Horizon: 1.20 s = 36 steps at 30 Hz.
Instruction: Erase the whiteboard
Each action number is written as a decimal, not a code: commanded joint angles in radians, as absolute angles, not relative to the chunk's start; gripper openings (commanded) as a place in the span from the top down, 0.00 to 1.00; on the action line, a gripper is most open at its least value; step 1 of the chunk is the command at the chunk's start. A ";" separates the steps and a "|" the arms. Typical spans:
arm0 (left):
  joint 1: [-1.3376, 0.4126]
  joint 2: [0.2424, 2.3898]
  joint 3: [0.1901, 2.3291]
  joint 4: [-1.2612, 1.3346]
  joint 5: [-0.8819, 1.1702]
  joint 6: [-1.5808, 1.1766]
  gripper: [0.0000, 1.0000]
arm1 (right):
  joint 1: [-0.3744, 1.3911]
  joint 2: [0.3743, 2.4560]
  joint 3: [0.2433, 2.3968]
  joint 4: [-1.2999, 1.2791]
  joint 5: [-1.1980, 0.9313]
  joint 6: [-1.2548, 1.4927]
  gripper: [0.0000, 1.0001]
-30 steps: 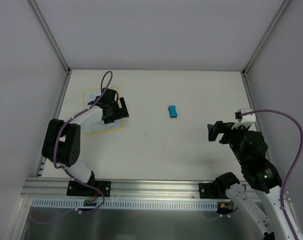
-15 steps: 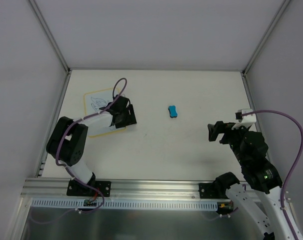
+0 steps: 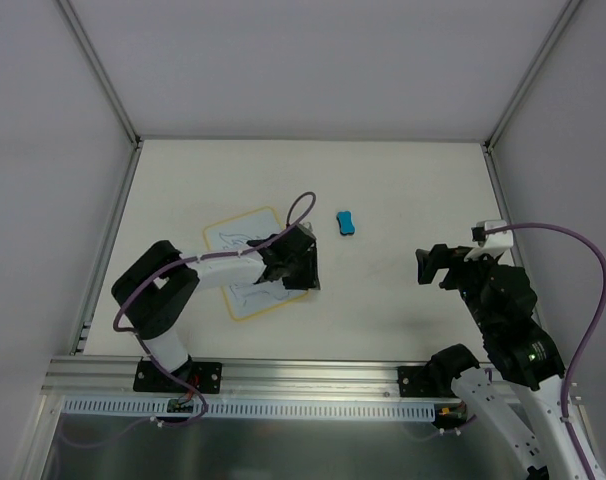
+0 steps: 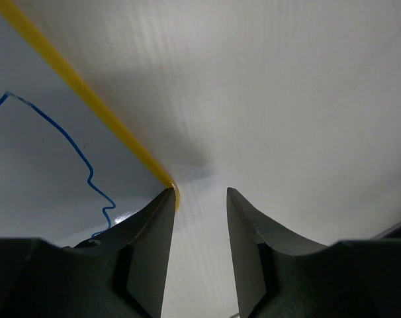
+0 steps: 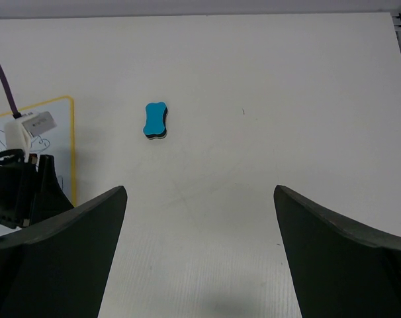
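The whiteboard [image 3: 233,245] lies flat and skewed on the table, left of centre, with a yellow rim and blue scribbles. In the left wrist view the whiteboard [image 4: 42,152] fills the left side. My left gripper [image 3: 306,272] is low over its right corner. Its jaws [image 4: 199,191] stand narrowly open with only bare table between them. The left fingertip [image 4: 162,202] sits at the board's yellow corner. A blue bone-shaped eraser [image 3: 346,223] lies apart, right of the board. My right gripper [image 3: 428,263] hovers wide open and empty at the right, and its wrist view shows the eraser [image 5: 155,120] and the whiteboard [image 5: 60,142].
Grey walls with metal posts [image 3: 103,75] enclose the table at the back and both sides. An aluminium rail [image 3: 303,375] runs along the near edge by the arm bases. A purple cable [image 3: 583,290] loops off the right arm.
My left arm swept right and toward the near edge. The whiteboard slid and turned with it, away from the left wall. The left jaws narrowed. The right arm and the eraser stayed still.
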<state>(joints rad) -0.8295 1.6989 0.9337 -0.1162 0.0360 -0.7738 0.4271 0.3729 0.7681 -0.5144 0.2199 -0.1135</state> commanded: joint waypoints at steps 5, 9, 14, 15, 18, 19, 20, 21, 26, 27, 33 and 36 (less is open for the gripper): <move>-1.029 1.825 1.028 -0.195 0.123 -0.874 0.64 | 0.426 0.400 0.765 -0.500 0.190 -0.113 0.01; -1.078 1.781 1.055 -0.195 0.100 -0.859 0.63 | 0.426 0.478 0.779 -0.511 0.147 -0.103 0.01; -1.083 1.639 1.045 -0.218 0.017 -0.836 0.35 | 0.426 0.682 0.839 -0.540 0.118 -0.063 0.01; -1.077 1.616 1.042 -0.225 0.006 -0.819 0.29 | 0.428 0.708 0.842 -0.508 0.112 -0.060 0.01; -1.039 1.522 1.014 -0.262 -0.070 -0.799 0.18 | 0.430 0.837 0.851 -0.433 0.091 -0.055 0.01; -0.994 1.497 0.988 -0.270 -0.092 -0.792 0.15 | 0.433 0.882 0.879 -0.423 0.084 -0.055 0.01; -0.968 1.450 0.976 -0.278 -0.103 -0.784 0.14 | 0.437 0.929 0.894 -0.416 0.084 -0.055 0.01; -0.941 1.424 0.960 -0.291 -0.109 -0.769 0.12 | 0.443 1.025 0.908 -0.391 0.089 -0.057 0.01; -0.735 1.274 0.858 -0.321 -0.164 -0.704 0.05 | 0.485 1.323 1.053 -0.322 0.110 -0.064 0.01; -0.710 1.258 0.844 -0.325 -0.202 -0.684 0.01 | 0.489 1.371 1.078 -0.305 0.113 -0.064 0.01; -0.568 1.171 0.736 -0.333 -0.204 -0.658 0.01 | 0.505 1.702 1.294 -0.288 0.133 -0.064 0.06; -0.532 1.131 0.690 -0.336 -0.206 -0.649 0.01 | 0.505 1.814 1.357 -0.291 0.141 -0.064 0.13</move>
